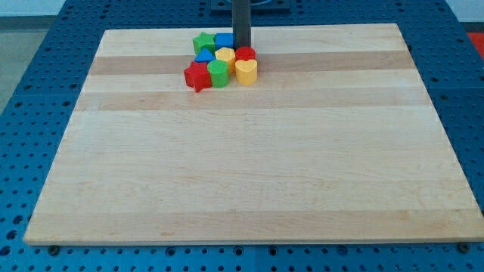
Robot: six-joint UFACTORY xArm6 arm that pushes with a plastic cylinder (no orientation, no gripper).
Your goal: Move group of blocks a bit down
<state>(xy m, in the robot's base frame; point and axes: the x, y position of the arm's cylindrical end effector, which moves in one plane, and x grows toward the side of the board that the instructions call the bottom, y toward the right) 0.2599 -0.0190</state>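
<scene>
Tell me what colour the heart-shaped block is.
Yellow; the heart-shaped block shows clearly in the camera view.

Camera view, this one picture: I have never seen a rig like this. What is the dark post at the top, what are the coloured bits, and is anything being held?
There is one view only, looking down a wooden board on a blue perforated table. The dark post is my rod, the end of a robot arm; it has no gripper, so nothing is held. It only pushes things by sliding. My tip sits at the top of a tight cluster of small blocks near the board's top edge. The cluster holds a green block, a blue cube, a blue triangular block, a yellow block, a red block, a red star, a green cylinder and a yellow heart.
</scene>
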